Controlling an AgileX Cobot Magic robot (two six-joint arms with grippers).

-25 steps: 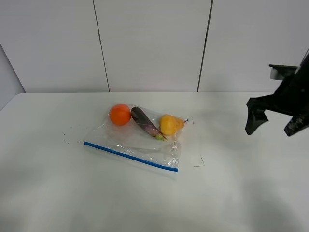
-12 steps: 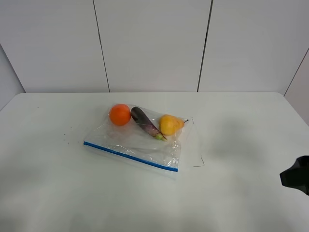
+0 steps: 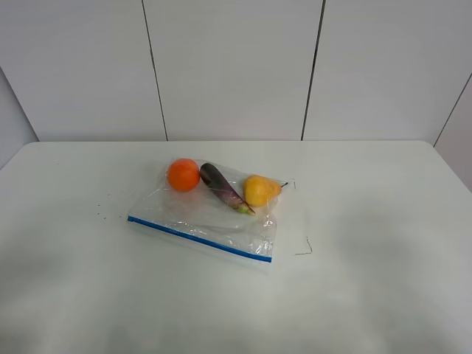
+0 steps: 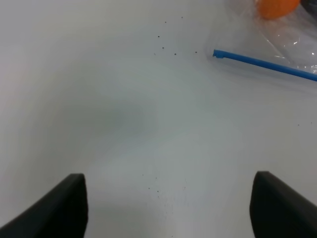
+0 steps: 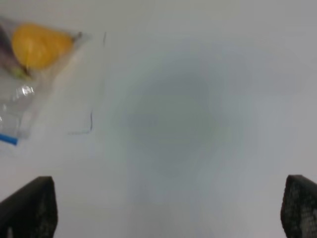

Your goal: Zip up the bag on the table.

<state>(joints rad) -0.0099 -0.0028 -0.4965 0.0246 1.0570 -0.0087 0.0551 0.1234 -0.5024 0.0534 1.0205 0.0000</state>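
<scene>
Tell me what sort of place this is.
Likely a lab test bench: a plain white smooth table before bare white wall panels, holding only a clear plastic zip bag of fruit.

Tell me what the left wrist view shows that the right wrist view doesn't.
Only the left wrist view shows the orange, the left end of the bag's blue zipper strip, a scatter of dark specks on the table, and the left claw with its fingers wide apart.

Only the right wrist view shows the pear, thin pen marks on the table, and the right claw, also open.

Both show the clear bag lying on the white table, untouched by either claw.
</scene>
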